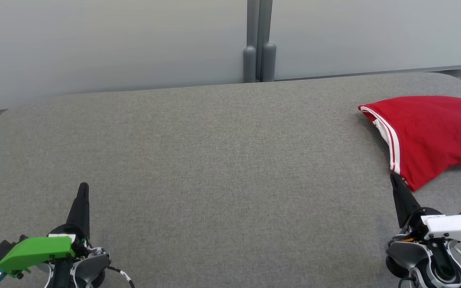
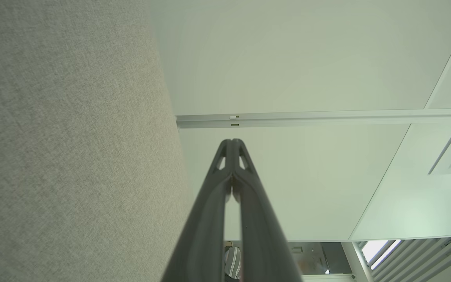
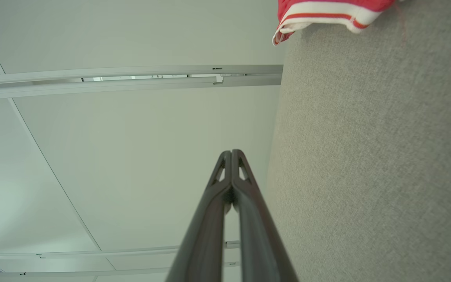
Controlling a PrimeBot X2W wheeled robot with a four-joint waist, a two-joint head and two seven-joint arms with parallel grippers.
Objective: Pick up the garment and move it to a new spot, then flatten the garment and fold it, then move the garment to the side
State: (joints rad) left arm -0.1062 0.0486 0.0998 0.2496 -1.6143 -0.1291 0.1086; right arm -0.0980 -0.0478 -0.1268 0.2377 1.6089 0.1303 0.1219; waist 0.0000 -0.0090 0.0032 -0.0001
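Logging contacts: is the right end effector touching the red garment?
Apart. The right wrist view shows a clear gap between the red garment and the right end effector.

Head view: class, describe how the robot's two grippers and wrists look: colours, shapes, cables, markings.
Both have long, dark, tapering fingers. The left gripper carries a bright green cover and a black-and-white banded cable. The right gripper carries a white cover with small dark lettering over a grey-and-black round housing.
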